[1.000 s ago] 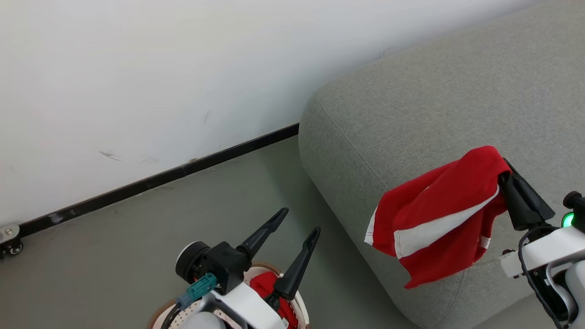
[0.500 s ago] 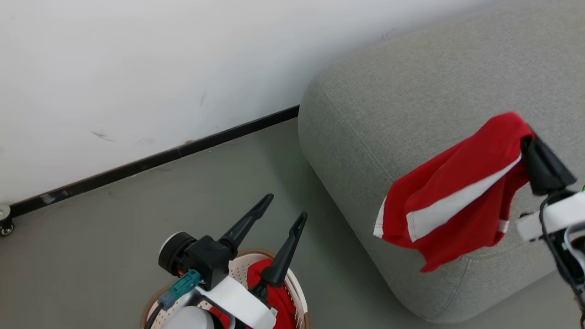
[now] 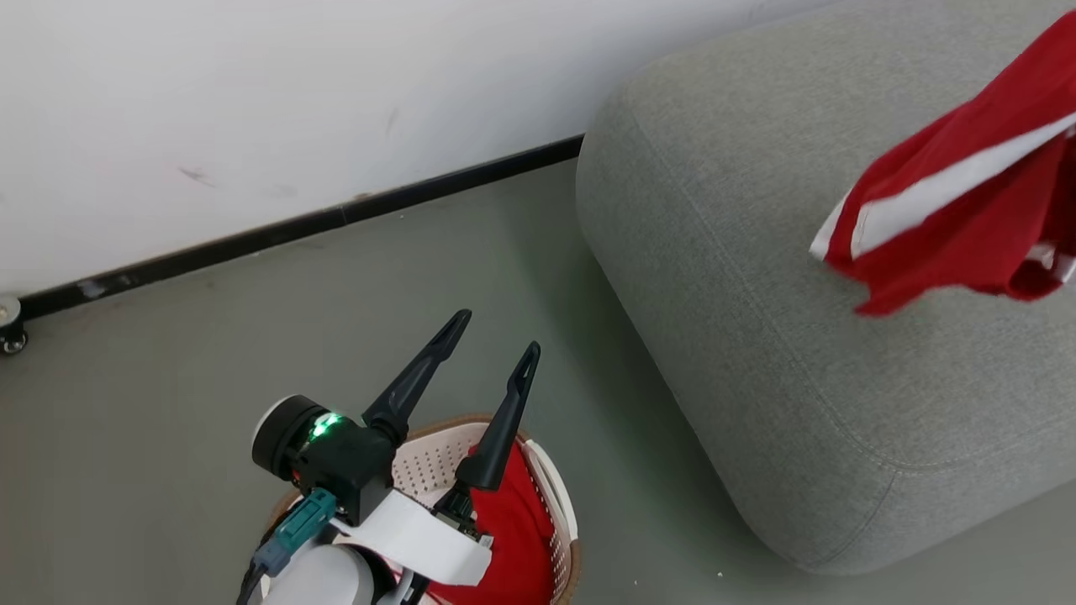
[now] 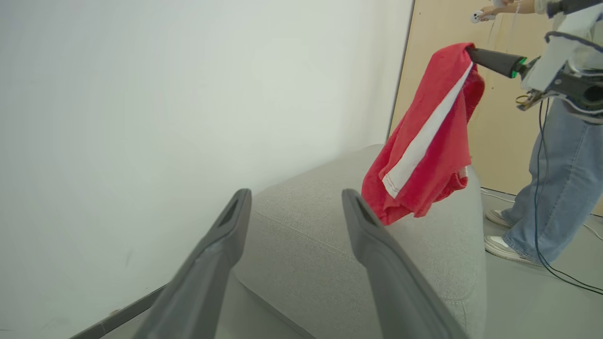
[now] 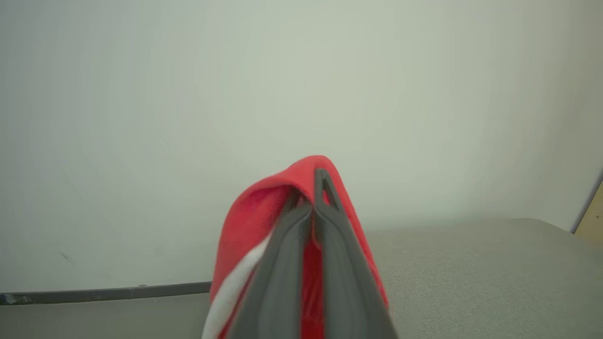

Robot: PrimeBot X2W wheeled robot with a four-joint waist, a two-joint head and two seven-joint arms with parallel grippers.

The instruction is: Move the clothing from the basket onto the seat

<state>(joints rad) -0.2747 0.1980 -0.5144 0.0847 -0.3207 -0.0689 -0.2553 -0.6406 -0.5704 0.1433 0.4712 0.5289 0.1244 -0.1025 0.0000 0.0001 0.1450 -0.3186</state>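
Here the garment (image 4: pixel 443 155) hangs clamped between the right fingers (image 5: pixel 281 268).

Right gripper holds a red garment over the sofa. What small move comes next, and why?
Probably lower the right gripper toward the sofa: it is shut on the garment, which dangles above the grey top and is not yet lying on it.

From the head: basket (image 3: pixel 430 460) on the floor (image 3: pixel 168 353) at 6 o'clock, clothes (image 3: pixel 514 538) in it, left gripper (image 3: pixel 497 331) just above. Sofa (image 3: pixel 756 353) from 1 to 4 o'clock, right of the basket and apart from it. Garment (image 3: pixel 950 218) above the sofa at 2 o'clock, pinched in the right gripper (image 5: pixel 308 183). Wall (image 3: pixel 336 101) behind, at 12.
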